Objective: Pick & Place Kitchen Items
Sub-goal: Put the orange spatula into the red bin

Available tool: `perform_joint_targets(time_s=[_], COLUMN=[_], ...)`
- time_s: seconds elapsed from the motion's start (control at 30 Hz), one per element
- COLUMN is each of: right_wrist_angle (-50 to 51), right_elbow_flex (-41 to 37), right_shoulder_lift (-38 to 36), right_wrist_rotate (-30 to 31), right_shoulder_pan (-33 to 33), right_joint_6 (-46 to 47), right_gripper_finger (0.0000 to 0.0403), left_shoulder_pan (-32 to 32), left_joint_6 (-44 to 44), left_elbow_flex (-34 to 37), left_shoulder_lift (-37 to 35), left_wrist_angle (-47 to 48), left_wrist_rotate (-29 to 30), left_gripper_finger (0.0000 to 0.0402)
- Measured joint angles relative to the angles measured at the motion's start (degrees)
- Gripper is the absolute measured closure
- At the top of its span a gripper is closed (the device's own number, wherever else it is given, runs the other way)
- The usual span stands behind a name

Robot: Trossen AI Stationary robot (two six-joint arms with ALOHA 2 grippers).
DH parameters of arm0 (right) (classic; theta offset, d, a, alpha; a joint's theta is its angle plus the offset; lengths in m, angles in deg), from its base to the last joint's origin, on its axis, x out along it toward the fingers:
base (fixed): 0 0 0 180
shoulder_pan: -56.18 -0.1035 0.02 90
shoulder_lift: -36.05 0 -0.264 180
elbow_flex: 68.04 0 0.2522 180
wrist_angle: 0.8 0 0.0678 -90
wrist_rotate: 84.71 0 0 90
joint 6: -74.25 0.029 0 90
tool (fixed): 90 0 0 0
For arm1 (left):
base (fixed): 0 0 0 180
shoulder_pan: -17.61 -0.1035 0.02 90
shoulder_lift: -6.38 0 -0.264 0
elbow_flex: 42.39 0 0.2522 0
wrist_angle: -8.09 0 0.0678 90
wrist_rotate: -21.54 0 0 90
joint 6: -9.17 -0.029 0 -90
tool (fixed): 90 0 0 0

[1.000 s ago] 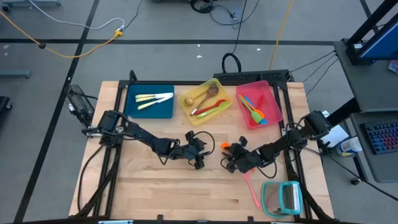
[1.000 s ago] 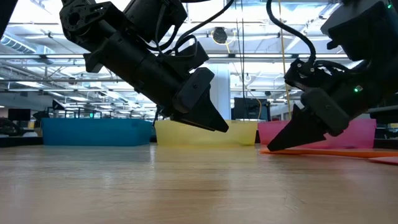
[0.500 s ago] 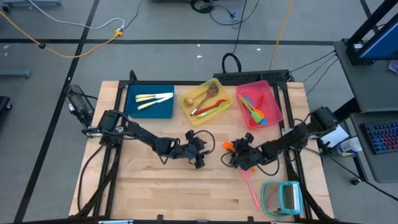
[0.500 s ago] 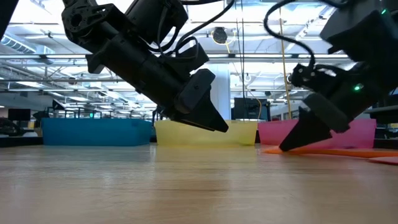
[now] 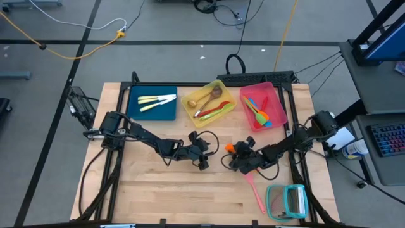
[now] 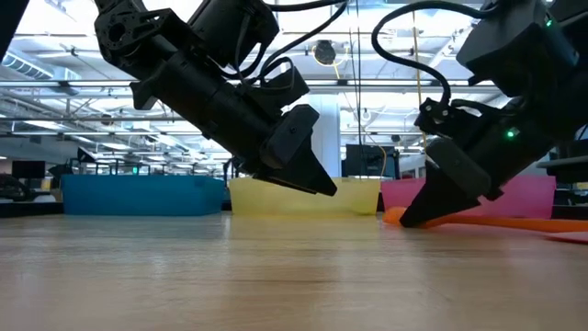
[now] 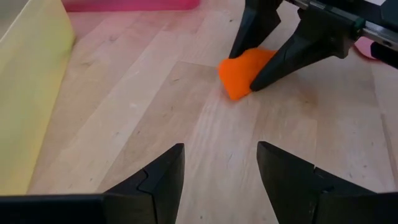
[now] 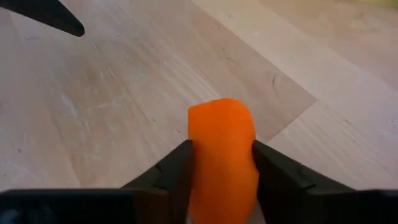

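Three trays (image 5: 152,111), two arms, right fingers (image 8: 168,174) around one orange spatula (image 8: 222,146)

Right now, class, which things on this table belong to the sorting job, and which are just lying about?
Job:
- orange spatula, between the right pincer's fingers
- pink spatula on the table
- utensils in the blue tray, yellow tray, pink tray

Lying about:
- teal rack
- left pincer, open, waiting

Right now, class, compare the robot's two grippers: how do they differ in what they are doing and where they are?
The right gripper has its fingers either side of an orange spatula lying on the table; the left gripper is open with nothing between its fingers. In the overhead view the right gripper is right of centre and the left gripper left of it. Both are dark, two-fingered and low over the wood.
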Motion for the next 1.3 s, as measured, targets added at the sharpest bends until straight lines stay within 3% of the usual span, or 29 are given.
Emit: perform_joint_targets(time_s=[0.3, 0.47, 0.6, 0.9, 1.1, 1.3], right_wrist_angle=[-6.0, -12.6, -12.3, -1.7, 2.8, 2.7], right_elbow_flex=[-0.1, -0.2, -0.3, -0.2, -0.2, -0.2], right_shoulder_lift=[0.2, 0.2, -3.6, -24.3, -34.0, -39.2], right_wrist_rotate=[0.2, -0.1, -1.3, 18.4, 31.9, 34.2], right_shoulder_pan=[-0.9, -0.9, -0.8, -0.3, 4.2, 15.3], right_joint_6=[0.5, -4.9, -10.7, -26.0, -38.9, -51.9], right_gripper_finger=[0.0385, 0.0377, 0.0382, 0.0382, 0.0375, 0.0383], left_shoulder_pan=[0.0, 0.0, 0.0, 0.0, 0.0, 0.0], left_joint_6=[0.0, 0.0, 0.0, 0.0, 0.0, 0.0], left_elbow_flex=[0.0, 0.0, 0.0, 0.0, 0.0, 0.0], left_shoulder_lift=[0.0, 0.0, 0.0, 0.0, 0.0, 0.0], left_wrist_angle=[0.0, 0.0, 0.1, 0.4, 0.4, 0.1], left_wrist_rotate=[0.0, 0.0, 0.0, 0.0, 0.0, 0.0], left_gripper_finger=[0.0195, 0.0195, 0.0195, 0.0195, 0.0195, 0.0195])
